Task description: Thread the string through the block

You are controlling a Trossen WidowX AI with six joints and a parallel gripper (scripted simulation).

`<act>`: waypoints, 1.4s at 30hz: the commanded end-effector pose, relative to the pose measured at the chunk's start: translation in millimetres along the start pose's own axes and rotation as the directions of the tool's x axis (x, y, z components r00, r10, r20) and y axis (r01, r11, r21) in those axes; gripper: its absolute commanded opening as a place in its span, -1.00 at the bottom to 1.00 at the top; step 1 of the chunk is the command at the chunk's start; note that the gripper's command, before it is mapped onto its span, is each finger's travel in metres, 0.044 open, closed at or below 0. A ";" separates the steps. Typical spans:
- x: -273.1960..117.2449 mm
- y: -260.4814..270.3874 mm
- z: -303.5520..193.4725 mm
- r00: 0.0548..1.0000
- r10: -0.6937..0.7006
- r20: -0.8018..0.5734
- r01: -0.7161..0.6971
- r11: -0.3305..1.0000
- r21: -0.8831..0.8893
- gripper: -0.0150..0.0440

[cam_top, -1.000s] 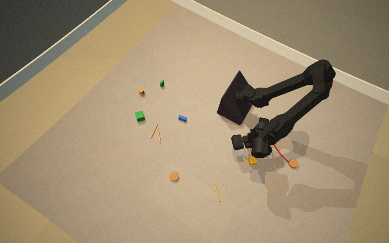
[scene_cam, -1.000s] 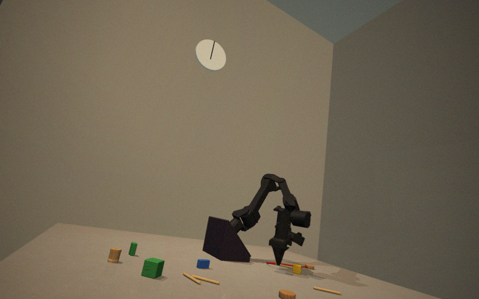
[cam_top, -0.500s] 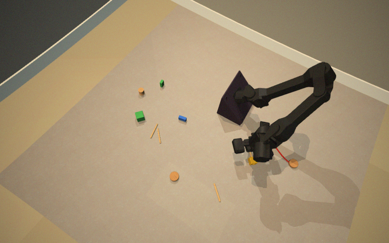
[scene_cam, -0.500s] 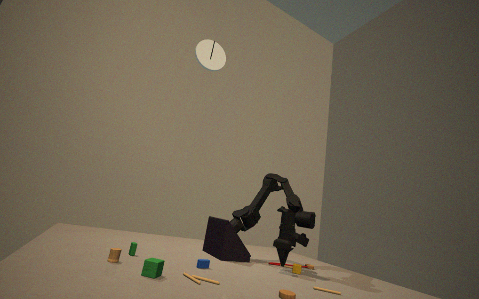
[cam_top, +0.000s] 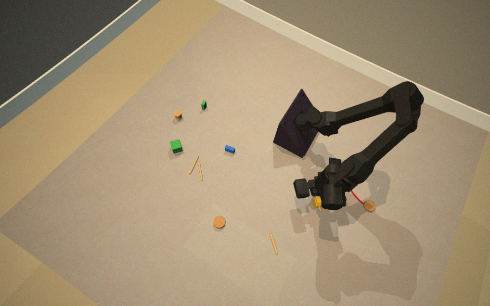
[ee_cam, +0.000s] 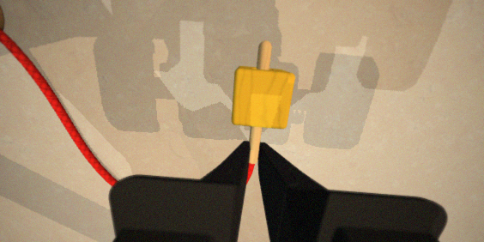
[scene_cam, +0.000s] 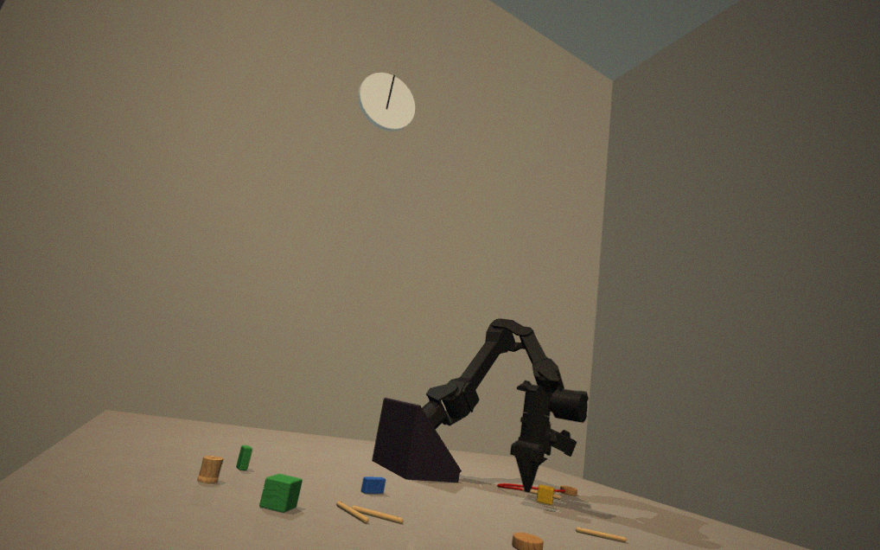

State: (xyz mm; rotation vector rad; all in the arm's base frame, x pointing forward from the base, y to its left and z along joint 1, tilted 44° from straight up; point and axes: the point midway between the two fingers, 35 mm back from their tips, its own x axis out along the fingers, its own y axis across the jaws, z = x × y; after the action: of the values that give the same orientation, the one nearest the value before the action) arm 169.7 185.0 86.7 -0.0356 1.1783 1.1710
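The yellow block (cam_top: pixel 316 202) (scene_cam: pixel 545 495) (ee_cam: pixel 263 98) stands on the table. The wooden stick (ee_cam: pixel 255 142) runs through its hole: in the wrist view its rounded tip shows beyond the far side, and its string end is on the near side. My gripper (ee_cam: pixel 253 148) (scene_cam: pixel 527 489) is shut on the stick near its string end, close to the block's near side. The red string (ee_cam: pixel 57 106) (cam_top: pixel 357 197) (scene_cam: pixel 512 486) runs from that end in a bend to the round wooden button (cam_top: pixel 369 205) (scene_cam: pixel 569 490). Part of the string is hidden behind the fingers.
A loose stick (cam_top: pixel 273 242) (scene_cam: pixel 601 534) and a loose round button (cam_top: pixel 219 222) (scene_cam: pixel 527 540) lie apart from the block. Two more sticks, a green cube (cam_top: pixel 176 146) (scene_cam: pixel 281 492), a blue piece (cam_top: pixel 229 149) (scene_cam: pixel 373 485), a wooden cylinder (cam_top: pixel 177 114) and a small green piece (cam_top: pixel 203 105) lie farther off.
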 end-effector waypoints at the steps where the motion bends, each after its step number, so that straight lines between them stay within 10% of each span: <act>1: 0.7 -0.8 5.1 1.000 -0.004 -0.004 0.004 1.000 0.003 -0.49; 10: 0.7 -0.7 9.6 1.000 -0.004 -0.003 0.004 1.000 0.002 -0.49; 15: 0.1 0.1 9.1 1.000 0.000 0.000 0.000 1.000 -0.002 -0.08; 35: -75.0 -2.2 8.8 1.000 -0.009 -0.006 0.009 1.000 0.002 -0.08; 42: -75.7 -2.5 17.7 1.000 -0.009 -0.004 0.010 0.871 0.491 -0.08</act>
State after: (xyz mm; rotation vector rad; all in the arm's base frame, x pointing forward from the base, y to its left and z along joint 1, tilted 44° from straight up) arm 186.1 138.7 145.7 0.1201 1.3012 1.0297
